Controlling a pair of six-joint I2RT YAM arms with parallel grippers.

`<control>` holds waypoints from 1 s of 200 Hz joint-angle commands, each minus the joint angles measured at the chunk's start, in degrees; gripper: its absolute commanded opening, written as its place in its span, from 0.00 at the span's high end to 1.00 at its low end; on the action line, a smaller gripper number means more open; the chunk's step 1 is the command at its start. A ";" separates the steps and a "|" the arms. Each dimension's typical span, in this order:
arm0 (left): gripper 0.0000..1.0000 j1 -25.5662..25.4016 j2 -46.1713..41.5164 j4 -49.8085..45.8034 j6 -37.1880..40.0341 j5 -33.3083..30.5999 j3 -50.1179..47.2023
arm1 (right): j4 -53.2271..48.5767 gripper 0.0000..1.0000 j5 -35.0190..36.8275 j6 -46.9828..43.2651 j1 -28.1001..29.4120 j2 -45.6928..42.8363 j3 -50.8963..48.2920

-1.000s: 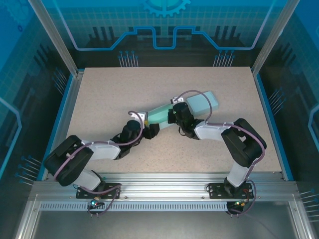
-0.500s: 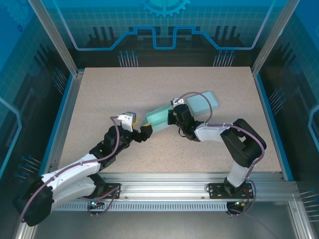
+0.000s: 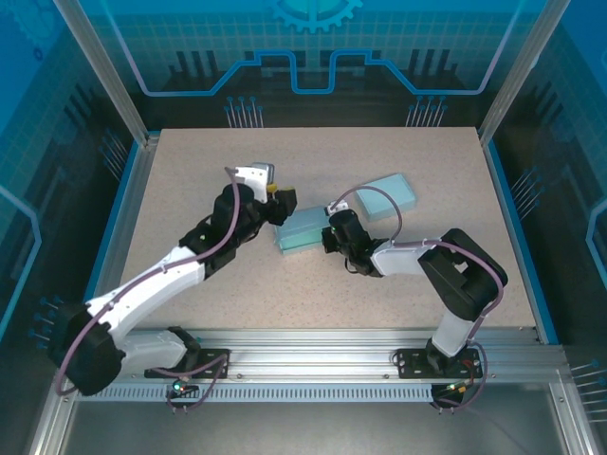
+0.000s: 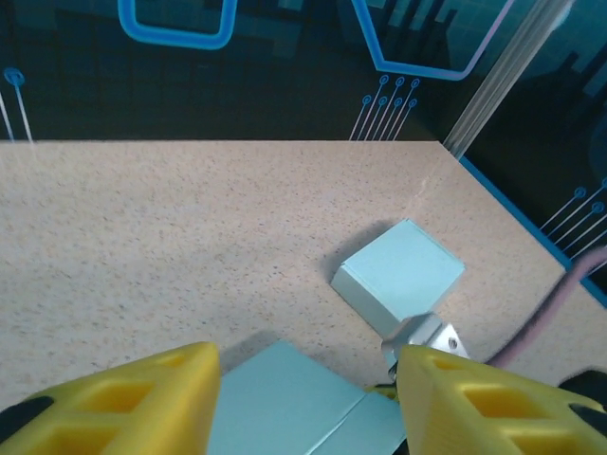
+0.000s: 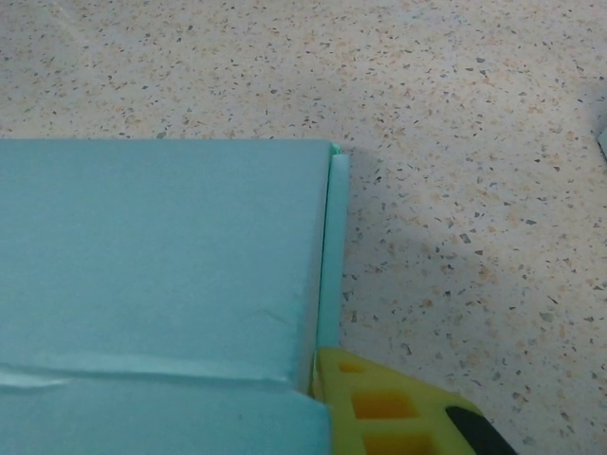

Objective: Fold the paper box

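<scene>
The paper box (image 3: 302, 227) is a flat pale-teal carton lying mid-table. My left gripper (image 3: 282, 202) hovers just past its far left end. In the left wrist view its yellow fingers (image 4: 142, 398) stand wide apart, open, with the box (image 4: 285, 403) below and between them and nothing held. My right gripper (image 3: 330, 237) sits at the box's right end. The right wrist view has one yellow finger (image 5: 379, 408) pressed against the box's side flap (image 5: 332, 256). The box top (image 5: 161, 265) hides the other finger.
A second teal box (image 3: 389, 196), closed up, lies behind and right of the first and shows in the left wrist view too (image 4: 398, 280). The speckled table (image 3: 237, 313) has free room at the front and left. Frame posts and blue walls ring the table.
My left arm swung from the box's near side up to its far left end, and its jaws closed partway. The box slid toward the near left, away from the second box.
</scene>
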 commanded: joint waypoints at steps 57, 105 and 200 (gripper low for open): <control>0.70 4.79 19.60 -4.58 -9.02 18.96 7.54 | -15.62 0.68 0.64 -2.23 2.94 -5.35 0.01; 0.73 6.77 26.75 -0.08 -11.02 24.14 8.25 | -19.26 0.40 1.21 -2.86 3.81 -8.95 1.44; 0.73 7.16 31.08 3.12 -12.63 24.69 6.69 | -31.89 0.00 -3.14 -2.85 5.64 -24.78 6.07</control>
